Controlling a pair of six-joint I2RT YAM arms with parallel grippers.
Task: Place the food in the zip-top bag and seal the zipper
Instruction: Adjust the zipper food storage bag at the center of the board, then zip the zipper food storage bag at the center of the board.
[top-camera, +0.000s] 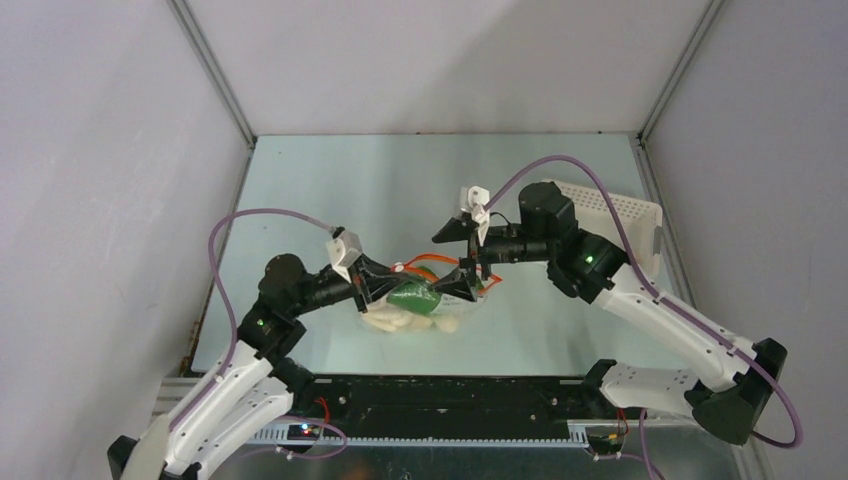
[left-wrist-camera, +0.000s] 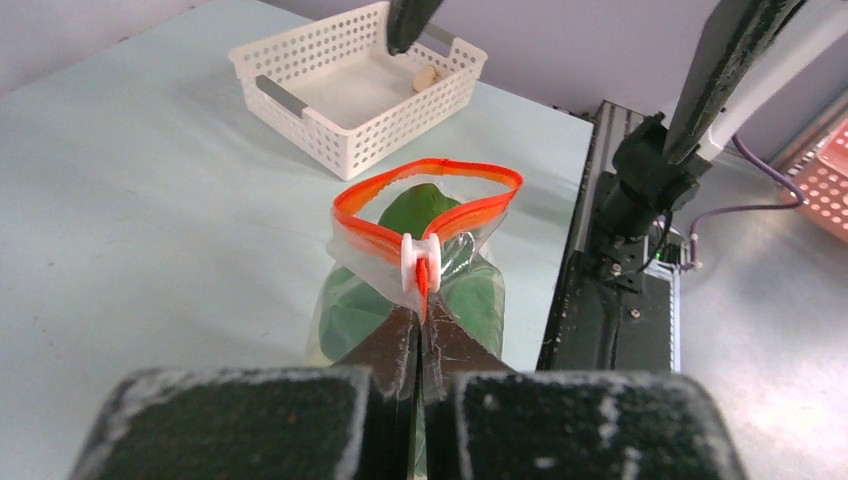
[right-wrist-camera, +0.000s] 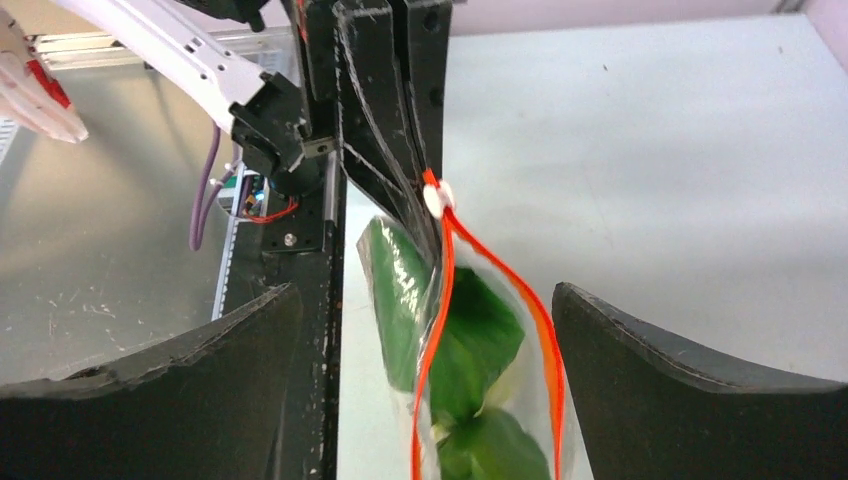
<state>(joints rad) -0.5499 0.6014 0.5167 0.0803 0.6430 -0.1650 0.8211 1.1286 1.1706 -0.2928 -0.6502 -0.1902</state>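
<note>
Over the table's middle hangs the zip-top bag (top-camera: 425, 305), green leafy food (right-wrist-camera: 470, 340) inside, its orange zipper (left-wrist-camera: 455, 170) gaping in a loop. At its nine o'clock the left gripper (left-wrist-camera: 420, 320) pinches the bag's corner under the white slider (left-wrist-camera: 420, 262). At three o'clock the right gripper (right-wrist-camera: 422, 295) stands spread wide around the mouth. A white basket (left-wrist-camera: 300, 120) sits at two o'clock.

The zip-top bag (top-camera: 445, 318) hangs over the table (top-camera: 330, 190) with food (top-camera: 415, 298) inside it, between the left gripper (top-camera: 388, 290) at its left end and the right gripper (top-camera: 462, 258) on its right; the basket (top-camera: 612, 212) stands behind, far right.
</note>
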